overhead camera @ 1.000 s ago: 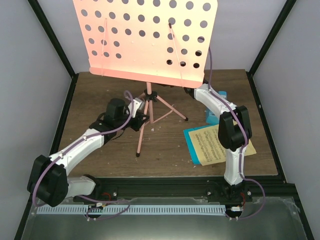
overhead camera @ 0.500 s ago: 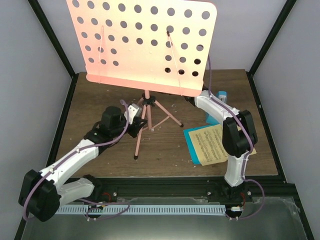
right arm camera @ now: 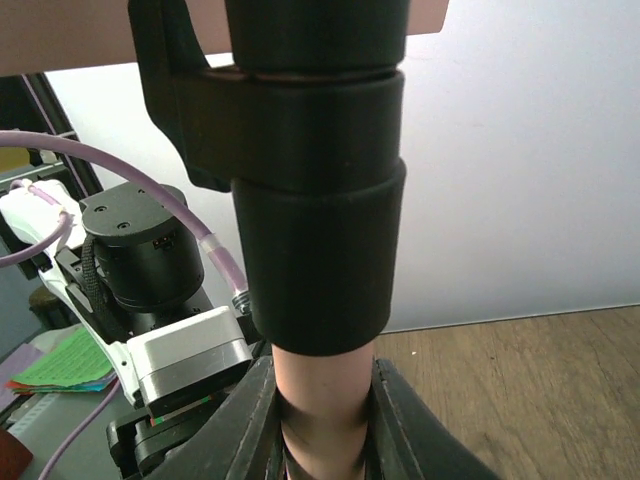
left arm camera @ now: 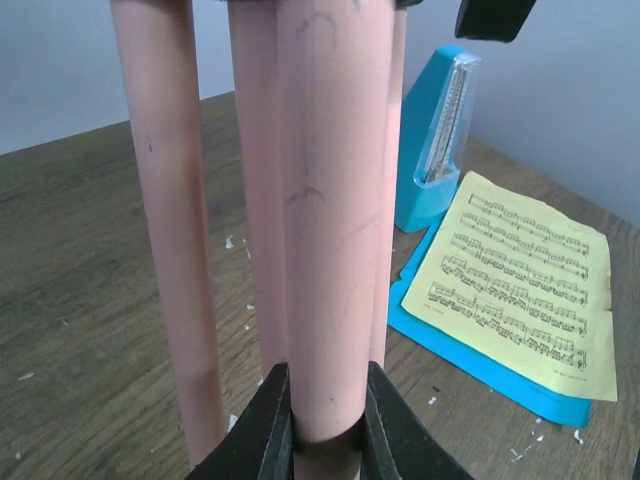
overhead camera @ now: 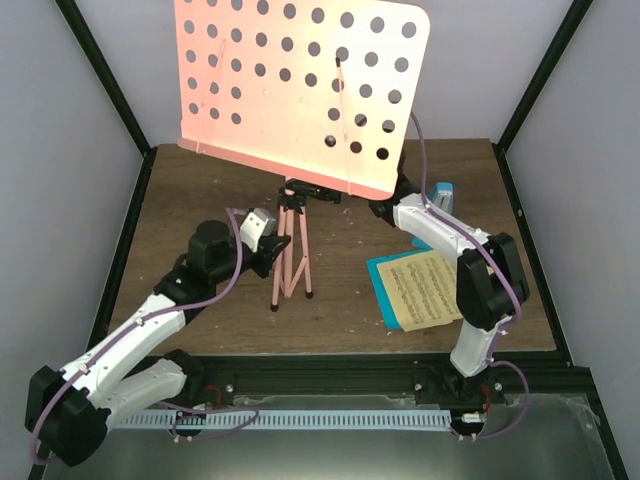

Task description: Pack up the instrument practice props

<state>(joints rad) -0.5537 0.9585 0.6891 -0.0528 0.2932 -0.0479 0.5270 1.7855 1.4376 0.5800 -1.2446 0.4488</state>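
Salmon-pink tripod music stand with a hole-punched panel is held upright toward the middle of the brown wooden desk, its thin legs drawn close together and its panel leaned to one side. One pink leg tube is clamped between the black fingers of the left pincer, which is closed narrowly around it low on the stand. The right pincer is closed on the pink centre shaft just beneath a black plastic collar, under the panel's lower edge. To the right of the stand, a yellow printed music sheet is laid on a blue sheet, flat on the desk. A small blue wedge-shaped metronome with a clear cover is stood just behind the sheets, apart from the stand.
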